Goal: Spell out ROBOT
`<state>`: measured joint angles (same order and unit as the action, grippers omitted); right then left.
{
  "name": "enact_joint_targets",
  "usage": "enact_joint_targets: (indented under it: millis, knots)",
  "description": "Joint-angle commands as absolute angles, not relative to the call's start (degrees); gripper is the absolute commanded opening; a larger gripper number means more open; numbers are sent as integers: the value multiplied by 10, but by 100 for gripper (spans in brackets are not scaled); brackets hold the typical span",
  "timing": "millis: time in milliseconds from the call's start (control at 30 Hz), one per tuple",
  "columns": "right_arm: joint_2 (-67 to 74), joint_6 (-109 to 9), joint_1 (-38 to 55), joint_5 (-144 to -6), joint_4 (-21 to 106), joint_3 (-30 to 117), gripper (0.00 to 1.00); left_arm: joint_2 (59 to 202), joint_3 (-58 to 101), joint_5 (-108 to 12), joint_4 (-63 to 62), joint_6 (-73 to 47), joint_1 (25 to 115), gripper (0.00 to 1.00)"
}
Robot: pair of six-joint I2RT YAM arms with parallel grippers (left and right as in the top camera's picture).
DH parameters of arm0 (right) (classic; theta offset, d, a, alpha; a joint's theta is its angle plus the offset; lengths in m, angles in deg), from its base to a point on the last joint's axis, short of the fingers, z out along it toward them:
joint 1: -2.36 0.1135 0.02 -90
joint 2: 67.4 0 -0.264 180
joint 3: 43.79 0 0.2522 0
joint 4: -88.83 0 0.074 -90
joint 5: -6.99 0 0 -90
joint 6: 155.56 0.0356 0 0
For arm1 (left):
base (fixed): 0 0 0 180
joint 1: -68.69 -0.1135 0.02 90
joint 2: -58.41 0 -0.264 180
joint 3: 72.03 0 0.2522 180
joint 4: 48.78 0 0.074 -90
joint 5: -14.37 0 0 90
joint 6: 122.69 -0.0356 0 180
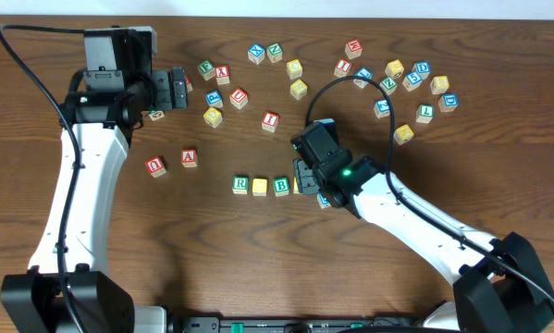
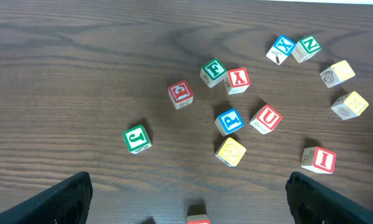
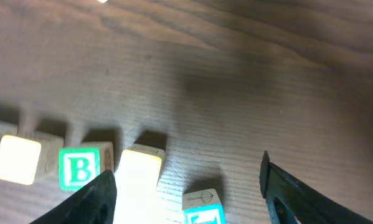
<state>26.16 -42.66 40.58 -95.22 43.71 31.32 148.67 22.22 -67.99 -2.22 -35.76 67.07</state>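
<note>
The ROBOT row lies at the table's middle: green R (image 1: 240, 184), a plain yellow cube (image 1: 260, 186), green B (image 1: 281, 186) (image 3: 80, 167), and a second yellow cube (image 3: 138, 174) half hidden in the overhead view. My right gripper (image 1: 306, 176) (image 3: 185, 180) hovers open over the row's right end. A blue-lettered cube (image 3: 203, 207) (image 1: 323, 199) stands between its fingers, apart from both and a little nearer than the row; its letter is cut off. My left gripper (image 1: 177, 88) (image 2: 189, 186) is wide open at the back left, holding nothing.
Loose cubes are scattered across the back: Y (image 2: 238, 80), P (image 2: 229, 121), red U (image 2: 265, 118), I (image 1: 271, 119), green J (image 2: 137, 138). A denser cluster (image 1: 415, 79) sits back right. Another red U (image 1: 155, 166) and an A (image 1: 190, 157) lie left of the row.
</note>
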Motion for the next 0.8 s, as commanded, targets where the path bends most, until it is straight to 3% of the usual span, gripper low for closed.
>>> enact_joint_targets:
  millis: [0,400,767]
  knots:
    - [242,-576,388,-889,432,324,72,1478,230,-672,-22,-361,670,98]
    - [240,-809,292,-606,366,324,73,1478,230,-672,-22,-361,670,98]
    - [225,-950,275,-559,233,337,82,1478,230,-672,-22,-361,670,98]
